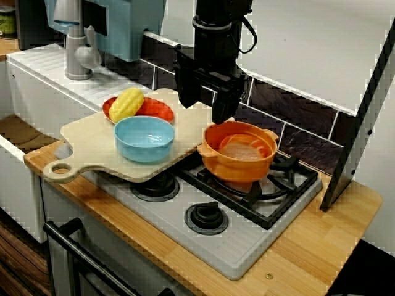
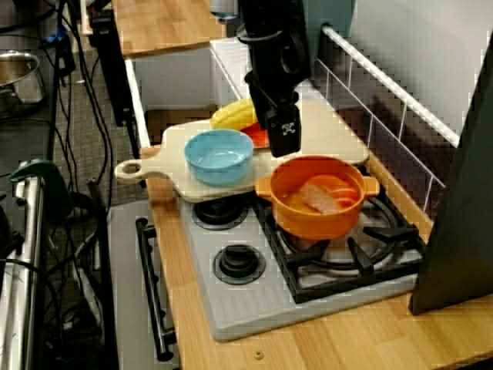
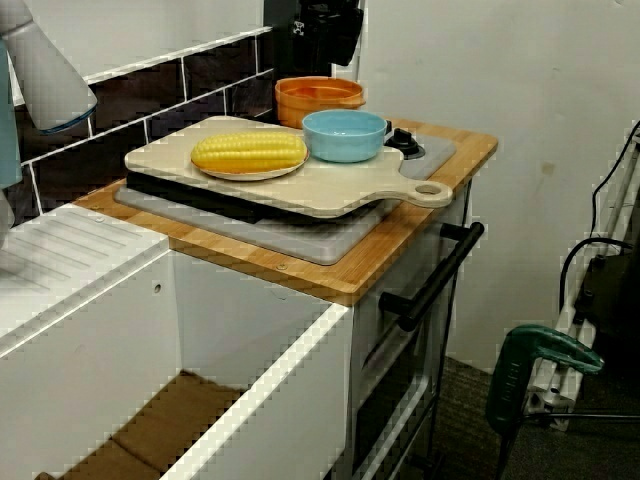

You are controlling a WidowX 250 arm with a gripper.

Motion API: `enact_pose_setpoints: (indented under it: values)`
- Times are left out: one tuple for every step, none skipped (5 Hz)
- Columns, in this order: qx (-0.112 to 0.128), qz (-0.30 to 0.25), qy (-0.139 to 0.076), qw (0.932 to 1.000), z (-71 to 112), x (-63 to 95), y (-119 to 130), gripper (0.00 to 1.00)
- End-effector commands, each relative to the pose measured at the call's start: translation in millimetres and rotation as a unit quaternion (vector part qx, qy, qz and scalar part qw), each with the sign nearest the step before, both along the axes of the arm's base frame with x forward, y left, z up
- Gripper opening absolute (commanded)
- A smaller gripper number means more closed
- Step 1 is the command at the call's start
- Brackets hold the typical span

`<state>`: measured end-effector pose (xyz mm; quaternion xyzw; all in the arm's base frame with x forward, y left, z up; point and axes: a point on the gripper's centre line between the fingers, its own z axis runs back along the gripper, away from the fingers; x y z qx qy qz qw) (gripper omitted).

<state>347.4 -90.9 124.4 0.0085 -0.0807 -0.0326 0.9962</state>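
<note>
Leftmost, corn (image 1: 126,103) lies on a red plate (image 1: 158,110) at the cutting board's (image 1: 86,139) back edge, a blue bowl (image 1: 144,139) before it. Rightward, the gripper (image 1: 222,117) hangs over the orange pot (image 1: 237,169) on the stove's (image 1: 241,243) grate; whether its claw is apart or together, I cannot tell.

Readable text: we find no words, brands or numbers in any of the three views.
Pincer (image 2: 281,149): in the view from the side we see a small black-and-white patterned tag (image 2: 287,131) on its outer face, just above the fingertips.
Tag content: blocky white marks on black, with no letter or digit we can make out; it is too small and blurred to read.
</note>
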Motion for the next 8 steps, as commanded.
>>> enact_pose_setpoints:
  values:
    - [0.000,0.000,0.000,1.0000,0.0,0.0,0.0,1.00]
    - [0.002,-0.011,0.014,0.9998,9.1,12.2,-7.2,1.00]
    - [-0.010,-0.037,0.009,0.9992,21.3,14.4,-15.5,1.00]
    - [-0.024,-0.056,0.019,0.9979,41.8,14.3,-28.0,1.00]
    - [-0.016,-0.075,0.004,0.9971,50.2,5.0,-32.3,1.00]
    - [-0.002,-0.087,-0.011,0.9962,41.9,-3.4,-29.1,1.00]
    - [0.021,-0.106,-0.023,0.9938,25.9,-14.7,-29.1,1.00]
    - [0.026,-0.127,-0.028,0.9911,17.7,-29.1,-30.5,1.00]
